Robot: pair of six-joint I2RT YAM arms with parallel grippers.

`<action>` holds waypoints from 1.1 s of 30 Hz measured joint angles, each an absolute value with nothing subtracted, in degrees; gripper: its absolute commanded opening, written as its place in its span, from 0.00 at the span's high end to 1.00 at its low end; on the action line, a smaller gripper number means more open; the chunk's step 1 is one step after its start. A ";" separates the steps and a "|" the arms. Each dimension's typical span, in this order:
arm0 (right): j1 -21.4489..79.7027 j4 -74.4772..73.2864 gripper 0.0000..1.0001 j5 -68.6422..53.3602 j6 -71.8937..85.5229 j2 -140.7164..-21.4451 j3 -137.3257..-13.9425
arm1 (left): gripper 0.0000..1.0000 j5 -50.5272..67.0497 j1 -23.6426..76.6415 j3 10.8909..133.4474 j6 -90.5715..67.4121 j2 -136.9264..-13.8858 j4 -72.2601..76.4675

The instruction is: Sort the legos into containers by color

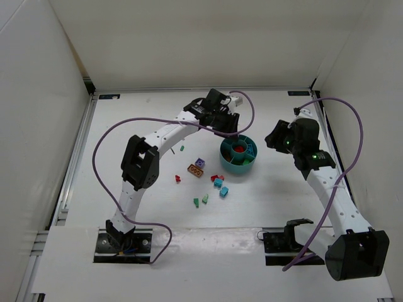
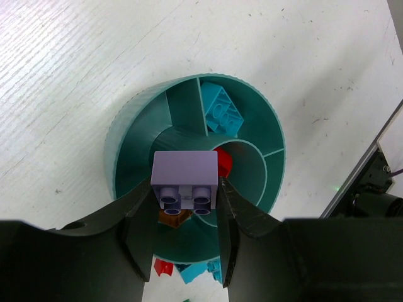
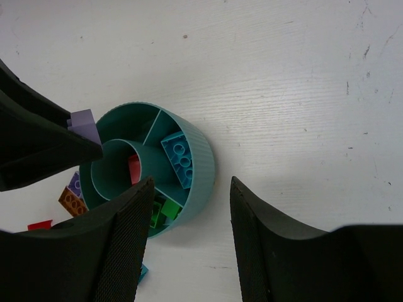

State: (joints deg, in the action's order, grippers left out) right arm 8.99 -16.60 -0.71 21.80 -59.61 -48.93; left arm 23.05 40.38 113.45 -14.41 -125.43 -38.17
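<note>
White table (image 1: pixel 126 113), teal bowl (image 1: pixel 228 166) as ref. My L gripper (image 2: pixel 186 217) hangs above the bowl, fingers clamped on a purple brick (image 2: pixel 184 168). Bowl's central cup holds a red brick (image 2: pixel 224 162); one outer compartment holds a teal brick (image 2: pixel 220 110). My R gripper (image 3: pixel 189 195), beside the bowl, has fingers spread, nothing between them. Several loose legos (image 1: pixel 214 184) lie near the bowl, on its arm-base side.

teal bowl (image 2: pixel 123 141), lilac brick (image 2: pixel 184 170) — red brick (image 2: pixel 225 163)
</note>
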 measured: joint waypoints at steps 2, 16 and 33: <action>8.99 -16.60 0.45 -0.86 21.82 -59.61 -48.93 | 0.63 22.92 40.60 113.97 -14.24 -125.43 -38.54; 8.62 -16.60 0.45 -1.58 21.80 -59.61 -48.86 | 0.39 21.87 41.15 114.39 -13.30 -125.43 -40.10; 8.62 -16.60 0.45 -1.93 21.65 -59.61 -48.86 | 0.28 21.58 41.23 114.39 -12.86 -125.43 -40.60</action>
